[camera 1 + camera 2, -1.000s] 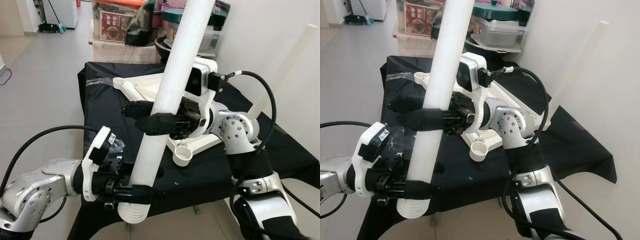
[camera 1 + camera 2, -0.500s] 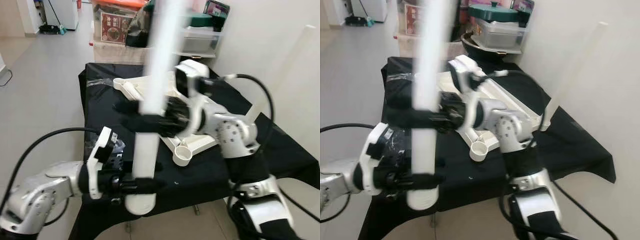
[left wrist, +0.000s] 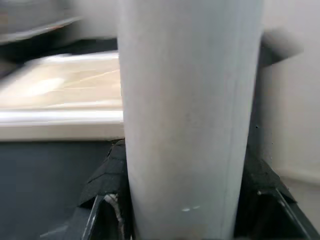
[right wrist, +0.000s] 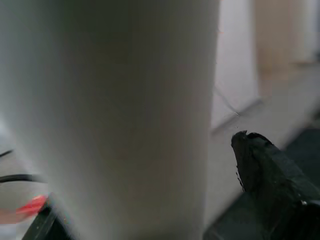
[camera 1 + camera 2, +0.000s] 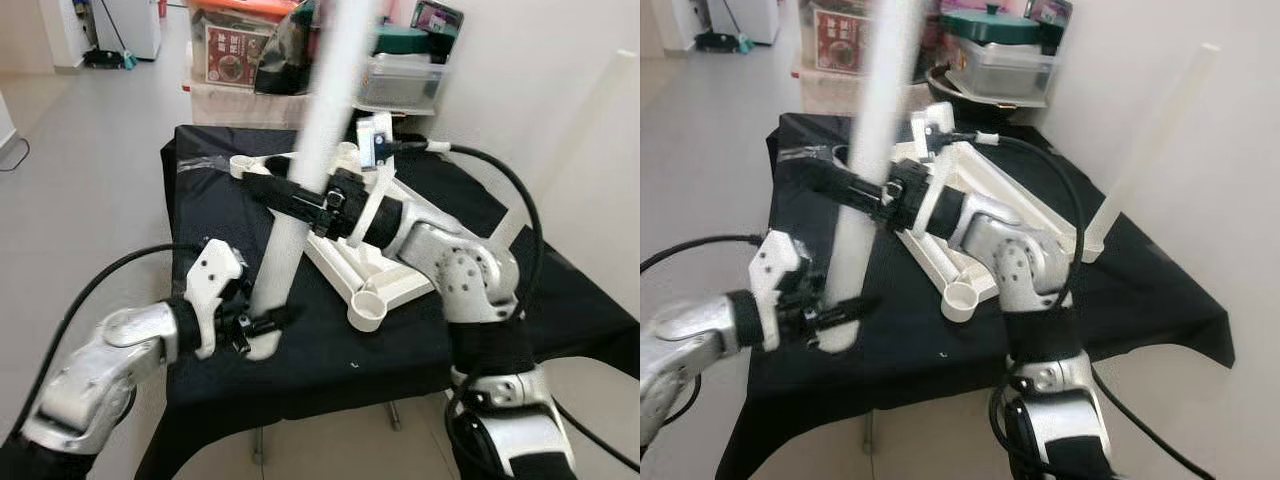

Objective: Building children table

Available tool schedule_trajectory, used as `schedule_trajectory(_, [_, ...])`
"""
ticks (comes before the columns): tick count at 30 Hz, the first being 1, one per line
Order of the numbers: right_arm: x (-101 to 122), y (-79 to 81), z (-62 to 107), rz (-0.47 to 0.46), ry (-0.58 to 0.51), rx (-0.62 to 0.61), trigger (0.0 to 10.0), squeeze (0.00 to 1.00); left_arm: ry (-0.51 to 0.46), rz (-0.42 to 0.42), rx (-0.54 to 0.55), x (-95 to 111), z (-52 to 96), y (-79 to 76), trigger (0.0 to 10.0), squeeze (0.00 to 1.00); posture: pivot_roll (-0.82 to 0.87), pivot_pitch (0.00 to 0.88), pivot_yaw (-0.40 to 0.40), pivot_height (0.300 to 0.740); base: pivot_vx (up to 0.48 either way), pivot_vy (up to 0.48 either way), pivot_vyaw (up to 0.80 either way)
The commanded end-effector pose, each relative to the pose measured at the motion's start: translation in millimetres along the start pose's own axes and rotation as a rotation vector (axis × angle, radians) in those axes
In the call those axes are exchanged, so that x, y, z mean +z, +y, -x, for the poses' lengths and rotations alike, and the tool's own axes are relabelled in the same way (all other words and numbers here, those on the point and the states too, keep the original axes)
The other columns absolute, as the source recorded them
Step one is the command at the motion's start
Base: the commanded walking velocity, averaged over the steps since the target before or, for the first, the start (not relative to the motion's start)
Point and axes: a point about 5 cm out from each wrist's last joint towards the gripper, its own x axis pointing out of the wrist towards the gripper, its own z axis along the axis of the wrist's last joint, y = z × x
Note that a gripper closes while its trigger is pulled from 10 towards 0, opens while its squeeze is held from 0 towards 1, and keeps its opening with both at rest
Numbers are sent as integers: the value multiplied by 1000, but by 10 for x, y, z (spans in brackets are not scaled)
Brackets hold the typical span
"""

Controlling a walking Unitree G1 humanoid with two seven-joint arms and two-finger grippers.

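A long white table leg (image 5: 278, 262) stands nearly upright, leaning slightly, with its lower end well above the black-covered table (image 5: 420, 350). My left gripper (image 5: 262, 322) is shut on its lower end. My right gripper (image 5: 285, 195) is shut on it higher up. The leg (image 3: 185, 125) is close up between the fingers in the left wrist view, and the same leg (image 4: 110, 115) in the right wrist view. To the right lies the upturned white tabletop (image 5: 385, 275) with an empty corner socket (image 5: 365, 312). A second leg (image 5: 1150, 135) stands in its far right corner.
Stacked storage boxes and lidded containers (image 5: 995, 60) stand behind the table. A white wall (image 5: 1200, 220) runs close along the right side. Tiled floor (image 5: 80, 180) lies open to the left and in front of the table.
Both grippers have carried the leg forward. Its lower end was beyond the table's front edge and is now over the black cloth, left of the tabletop. The right gripper has reached further out.
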Motion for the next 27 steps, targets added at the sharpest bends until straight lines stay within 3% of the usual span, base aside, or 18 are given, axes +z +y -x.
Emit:
schedule_trajectory(1, [-45, -119, 59, -26, 11, -130, 10000, 0, 7, -41, 102, 22, -51, 35, 10000, 0, 111, 0, -135, 740, 0, 0, 0])
schedule_trajectory(3, [-187, -180, 53, -107, -11, -232, 10000, 0, 6, -20, 222, 12, -147, 33, 10000, 0, 103, 0, -141, 740, 0, 0, 0])
schedule_trajectory(6, [-322, -190, 29, -188, -34, -310, 10000, 0, 8, -6, 260, -14, -253, -59, 10000, 0, 103, 0, -144, 740, 0, 0, 0])
schedule_trajectory(14, [-422, -174, -87, -354, -155, -418, 10000, 0, -6, 23, 258, -27, -501, -304, 10000, 0, 100, 0, -141, 740, 0, 0, 0])
schedule_trajectory(15, [-416, -169, -99, -366, -162, -425, 10000, 0, -2, 12, 264, -32, -525, -319, 10000, 0, 104, 0, -142, 740, 0, 0, 0])
schedule_trajectory(16, [-414, -159, -128, -379, -164, -440, 10000, 0, 12, -53, 271, -41, -575, -348, 10000, 0, 104, 0, -142, 740, 0, 0, 0])
schedule_trajectory(24, [-444, -146, -170, -428, -172, -493, 10000, 0, 32, -121, 280, -61, -653, -425, 10000, 0, 107, 0, -143, 740, 0, 0, 0])
schedule_trajectory(25, [-465, -126, -175, -443, -167, -480, 4275, 0, 35, -133, 280, -66, -657, -435, 10000, 0, 107, 0, -142, 740, 0, 0, 0])
schedule_trajectory(26, [-478, -112, -180, -454, -164, -474, 863, 0, 36, -143, 282, -71, -665, -443, 10000, 0, 107, 0, -142, 740, 0, 0, 0])
schedule_trajectory(27, [-504, -105, -178, -470, -156, -471, 863, 0, 37, -152, 287, -76, -668, -444, 10000, 0, 108, 0, -144, 740, 0, 0, 0])
